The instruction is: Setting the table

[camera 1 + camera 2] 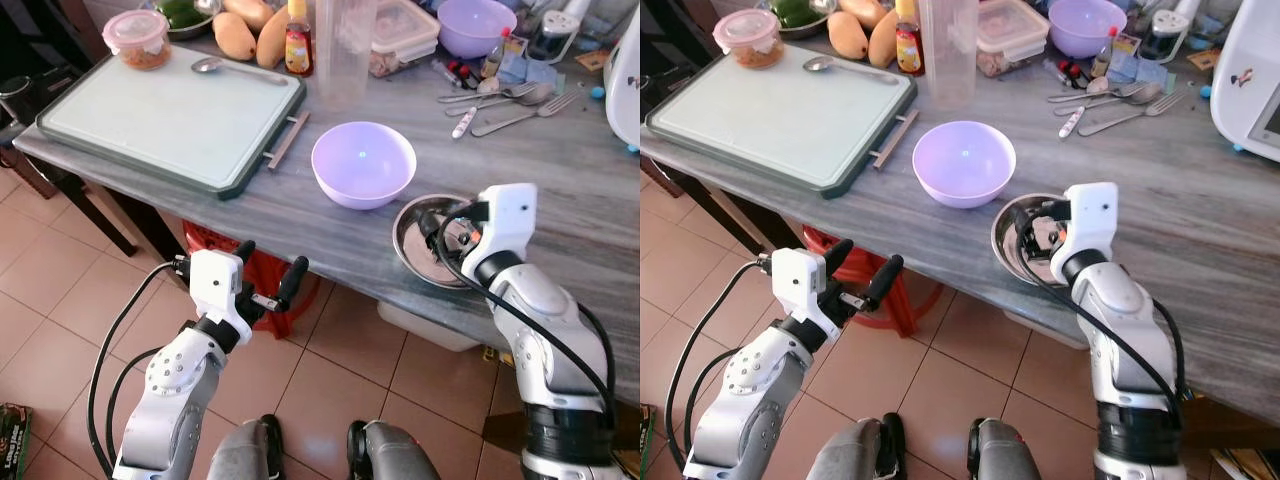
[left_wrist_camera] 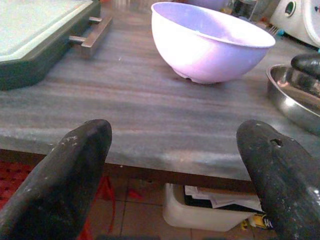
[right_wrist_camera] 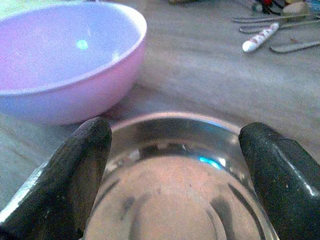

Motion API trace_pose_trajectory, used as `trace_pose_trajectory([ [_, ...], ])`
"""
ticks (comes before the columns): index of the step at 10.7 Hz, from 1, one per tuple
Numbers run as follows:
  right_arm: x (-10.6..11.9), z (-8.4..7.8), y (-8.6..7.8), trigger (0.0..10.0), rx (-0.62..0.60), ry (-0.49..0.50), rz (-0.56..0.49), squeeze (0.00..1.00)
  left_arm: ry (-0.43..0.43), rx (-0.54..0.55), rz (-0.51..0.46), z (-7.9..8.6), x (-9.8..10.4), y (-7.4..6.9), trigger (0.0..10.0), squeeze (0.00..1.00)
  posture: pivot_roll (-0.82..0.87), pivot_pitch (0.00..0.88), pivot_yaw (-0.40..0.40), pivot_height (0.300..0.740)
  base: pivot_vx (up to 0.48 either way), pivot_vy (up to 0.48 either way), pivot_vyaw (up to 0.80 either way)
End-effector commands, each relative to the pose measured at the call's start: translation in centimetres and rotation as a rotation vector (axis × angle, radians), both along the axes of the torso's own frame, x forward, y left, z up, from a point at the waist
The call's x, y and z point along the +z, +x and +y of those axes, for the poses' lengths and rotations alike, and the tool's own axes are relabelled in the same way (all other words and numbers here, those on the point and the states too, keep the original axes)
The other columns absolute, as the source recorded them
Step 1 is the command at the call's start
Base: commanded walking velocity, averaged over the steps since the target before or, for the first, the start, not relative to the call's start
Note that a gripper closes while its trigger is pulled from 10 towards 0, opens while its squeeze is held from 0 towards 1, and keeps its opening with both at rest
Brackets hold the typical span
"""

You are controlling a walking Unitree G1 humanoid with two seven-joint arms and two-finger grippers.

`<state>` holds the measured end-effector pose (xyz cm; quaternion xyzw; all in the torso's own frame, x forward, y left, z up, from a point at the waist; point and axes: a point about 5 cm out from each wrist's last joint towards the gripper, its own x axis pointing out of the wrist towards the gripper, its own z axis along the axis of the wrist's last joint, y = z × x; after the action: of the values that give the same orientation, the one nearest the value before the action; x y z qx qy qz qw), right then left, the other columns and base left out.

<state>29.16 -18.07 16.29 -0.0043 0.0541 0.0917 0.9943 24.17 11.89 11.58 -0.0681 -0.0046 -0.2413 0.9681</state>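
The right gripper (image 3: 175, 165) hangs directly over the shallow round stainless-steel dish (image 1: 420, 225), which sits on the grey wood-grain table (image 1: 300, 210) close to its near edge. In the right wrist view the two black fingers (image 3: 65, 170) are spread wide, one on either side of the dish's bowl, pinching nothing. Whether the fingertips touch the metal cannot be told.

The empty lilac plastic bowl (image 1: 363, 163) stands just beside the dish, at its 10 o'clock, the two rims near or touching. A green-rimmed white cutting board (image 1: 170, 110) with a metal handle lies at the bowl's 9 o'clock. A cluster of loose cutlery (image 1: 505, 105) lies at the dish's 1 o'clock, well apart from it.

The left gripper (image 1: 268, 270) is held slightly above table height, in front of the table edge, at the bowl's 7 o'clock. Its fingers (image 2: 75, 165) are spread and empty, aimed level at the table edge and the bowl beyond.

Judged step: acquiring or positioning the steel dish as one place-setting item; the task appears at an early stage, since the cutlery is ungrouped.

Next move, as a judgement:
1. Lower one finger inside the rim and one outside it.
2. Close on the rim wall.
3. Lift clear without nudging the lilac bowl.

The polished, shallow rim may slip in the grip.
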Motion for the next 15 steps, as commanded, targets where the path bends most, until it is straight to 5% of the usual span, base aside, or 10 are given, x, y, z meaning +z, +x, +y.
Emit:
trace_pose_trajectory([
  [1,-1.0,0.0,-0.3,10.0,-0.004,-0.015,0.041,0.00,0.018,0.003,0.026,0.1,-0.8,-0.3,10.0,0.00,-0.06,0.147,0.031,0.740,0.000,0.000,0.00],
  [10,-1.9,2.3,0.9,10.0,0.124,-0.013,0.107,0.00,0.024,0.010,0.030,-0.1,-0.9,-0.2,10.0,0.00,-0.05,0.153,0.024,0.740,0.000,0.000,0.00],
  [15,0.3,0.5,0.4,10.0,0.024,-0.044,-0.006,0.00,0.017,0.014,0.022,0.0,-0.7,0.0,10.0,0.00,-0.06,0.148,0.025,0.740,0.000,0.000,0.00],
])
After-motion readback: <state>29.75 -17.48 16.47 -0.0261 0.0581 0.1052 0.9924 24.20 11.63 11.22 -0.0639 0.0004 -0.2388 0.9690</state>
